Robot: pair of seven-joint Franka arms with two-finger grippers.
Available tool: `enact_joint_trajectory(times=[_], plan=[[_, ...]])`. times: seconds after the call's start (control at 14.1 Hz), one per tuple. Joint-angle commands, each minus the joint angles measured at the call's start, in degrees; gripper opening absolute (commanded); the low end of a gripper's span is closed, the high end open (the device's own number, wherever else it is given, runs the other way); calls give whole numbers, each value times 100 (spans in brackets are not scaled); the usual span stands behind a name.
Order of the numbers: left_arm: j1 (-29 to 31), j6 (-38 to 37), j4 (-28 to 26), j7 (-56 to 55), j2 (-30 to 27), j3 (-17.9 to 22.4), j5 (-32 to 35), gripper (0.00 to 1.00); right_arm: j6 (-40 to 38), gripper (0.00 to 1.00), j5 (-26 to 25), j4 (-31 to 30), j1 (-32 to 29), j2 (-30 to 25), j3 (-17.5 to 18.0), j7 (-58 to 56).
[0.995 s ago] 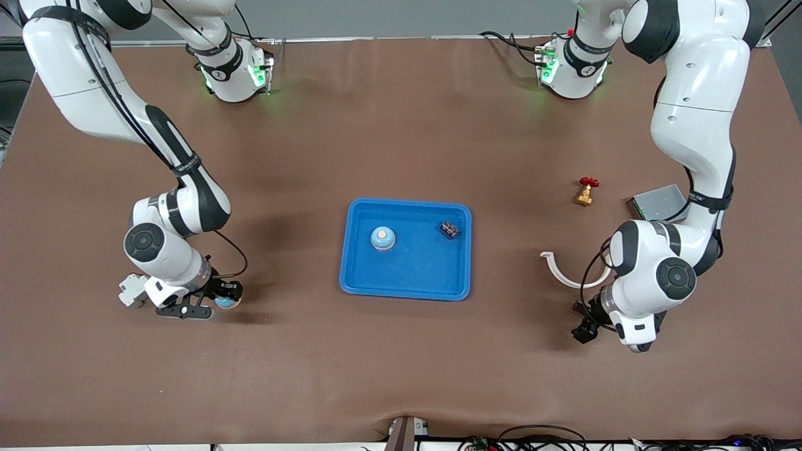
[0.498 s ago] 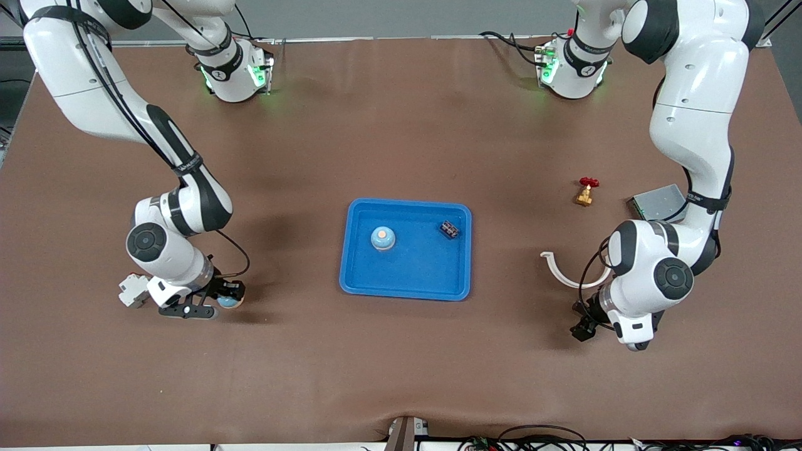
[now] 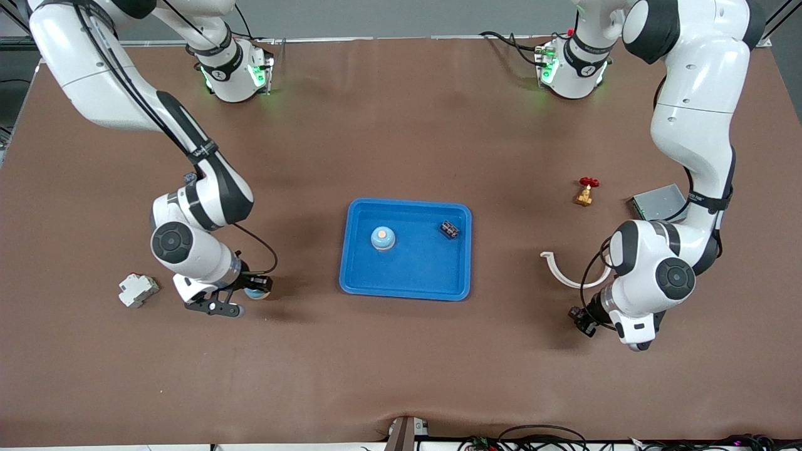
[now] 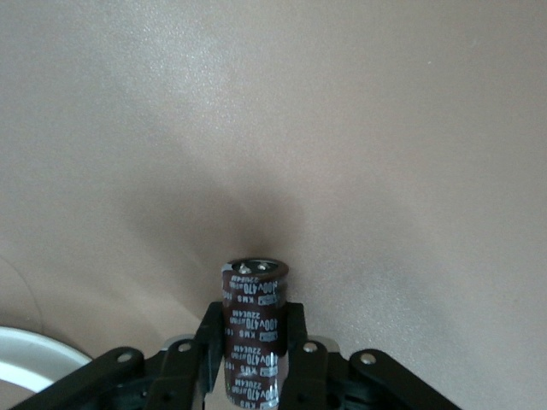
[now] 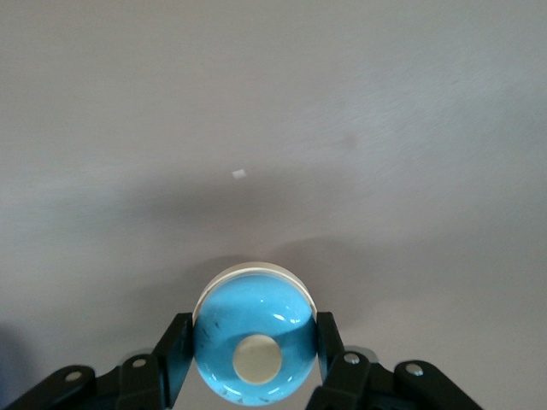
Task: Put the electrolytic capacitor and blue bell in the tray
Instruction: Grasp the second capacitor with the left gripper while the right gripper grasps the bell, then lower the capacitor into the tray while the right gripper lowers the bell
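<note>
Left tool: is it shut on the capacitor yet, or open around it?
Shut on it. The left tool has both fingers pressed against the sides of the dark electrolytic capacitor above the brown table.

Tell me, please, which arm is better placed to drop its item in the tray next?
Probably the right: the right claw, shut on the bell, sits closer to the tray than the left claw with the capacitor.

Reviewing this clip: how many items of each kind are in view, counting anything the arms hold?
Blue bells: 2 (tray bell, held bell in right claw)
Capacitors: 2 (tray capacitor, held capacitor in left claw)
Blue tray: 1
Red-handled valve: 1
Grey box: 1
White curved piece: 1
White block: 1
Dark blue-topped item, partly hidden by the right arm: 1
Total: 10
</note>
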Motion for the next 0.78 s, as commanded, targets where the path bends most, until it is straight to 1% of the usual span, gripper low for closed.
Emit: enact_joint_trajectory(times=[0.0, 0.14, 0.21, 0.43, 0.57, 0.71], plan=[[67, -28, 41, 34, -48, 9, 100, 0, -507, 0, 31, 372, 457, -69, 71, 815], [173, -229, 58, 227, -179, 0, 100, 0, -693, 0, 22, 654, 826, -51, 62, 1412], [173, -517, 93, 246, -232, 9, 108, 0, -702, 0, 13, 725, 985, -42, 53, 1677], [130, -1046, 94, 237, -661, -43, 91, 0, -684, 0, -57, 769, 1380, -25, 36, 2476], [86, -1563, 120, 176, -917, -88, 12, 0, -641, 0, -66, 822, 1565, 1, 18, 2837], [-115, -2143, 304, 10, -1137, -88, -6, 0, -614, 0, -92, 874, 1776, 63, -26, 3146]])
